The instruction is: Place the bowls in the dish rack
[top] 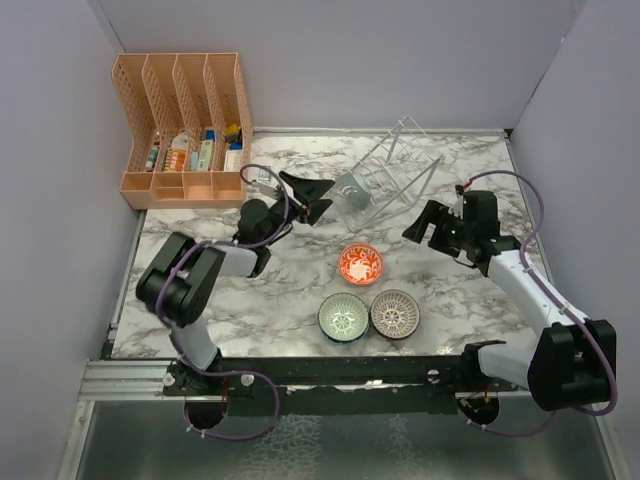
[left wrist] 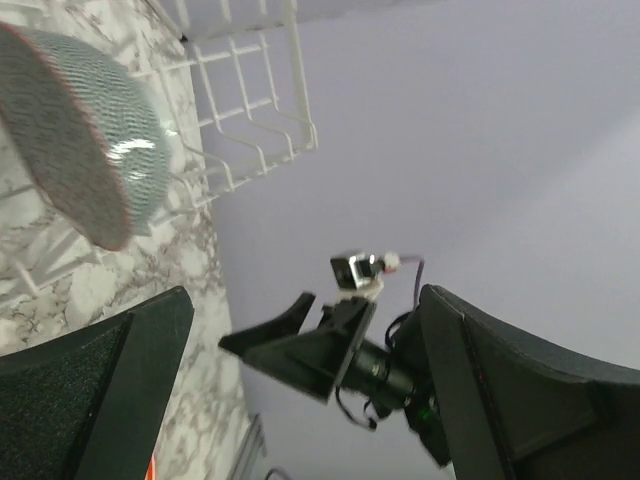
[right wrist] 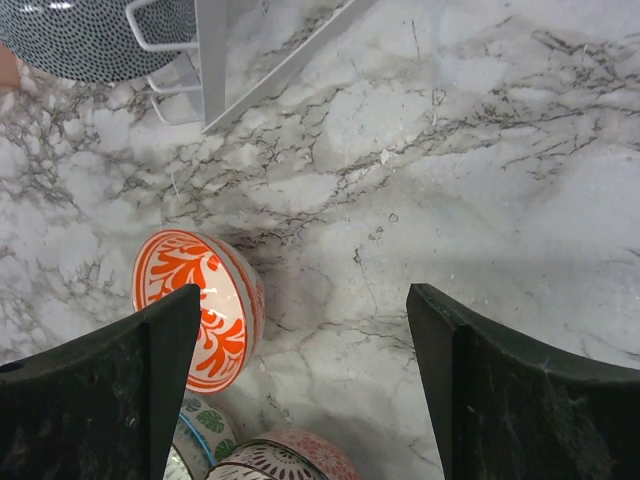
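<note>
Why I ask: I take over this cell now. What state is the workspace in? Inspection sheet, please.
Surface: marble table; no spills seen.
Job's things: grey bowl on edge in the rack; red bowl, teal bowl and brown bowl upright on the table, not yet loaded.
Clutter: orange organizer with small items, far left corner.
Grippers: left gripper fingers open, empty, beside the grey bowl; right gripper fingers open, empty, right of the rack.
Cables: purple cables loop along both arms and below the near edge.
Surroundings: plain lavender walls on three sides.
</note>
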